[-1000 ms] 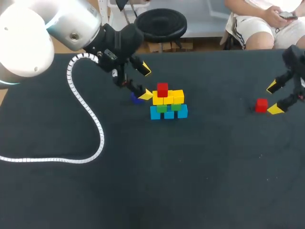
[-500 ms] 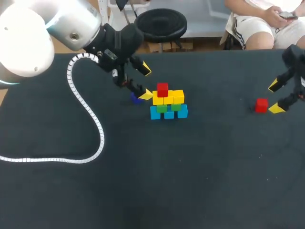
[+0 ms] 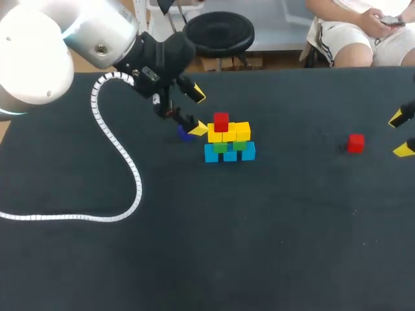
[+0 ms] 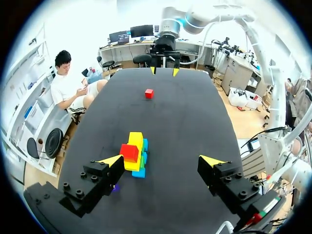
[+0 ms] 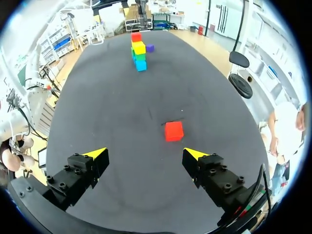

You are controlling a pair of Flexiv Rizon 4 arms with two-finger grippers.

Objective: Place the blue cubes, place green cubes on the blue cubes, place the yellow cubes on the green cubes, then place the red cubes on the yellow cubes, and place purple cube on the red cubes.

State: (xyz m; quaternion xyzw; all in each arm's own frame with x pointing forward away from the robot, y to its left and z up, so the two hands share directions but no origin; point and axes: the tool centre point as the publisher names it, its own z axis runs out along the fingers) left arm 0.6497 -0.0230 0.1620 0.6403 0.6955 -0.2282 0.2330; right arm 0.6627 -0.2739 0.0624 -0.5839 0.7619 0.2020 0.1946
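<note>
Bench (image 3: pixel 259 227), black top. The stack stands near its middle:
- bottom row: three blue cubes (image 3: pixel 230 155), side by side
- on them: two green cubes (image 3: pixel 239 145)
- on the green: three yellow cubes (image 3: pixel 229 133) in a row
- on the yellow row, towards its left end: the stacked red cube (image 3: pixel 221 121), upright and square to the row

The purple cube (image 3: pixel 186 134) sits on the bench just left of the stack. It is partly hidden by the lower finger of your left hand, and you cannot tell whether finger and cube touch.

Your left hand (image 3: pixel 198 112) hangs just beside the stack on its left, fingers spread wide and holding nothing. In its wrist view the stack lies ahead of the gap, closer to one finger and touching neither.

The loose red cube (image 3: pixel 355 143) lies alone on the bench, well to the right of the stack.

Your right hand (image 3: pixel 401 134) is at the bench's right edge, fingers spread and gripping nothing. The loose red cube lies ahead of it, apart from both tips.

A white cable (image 3: pixel 117 162) trails from your left arm in a loop across the bench
</note>
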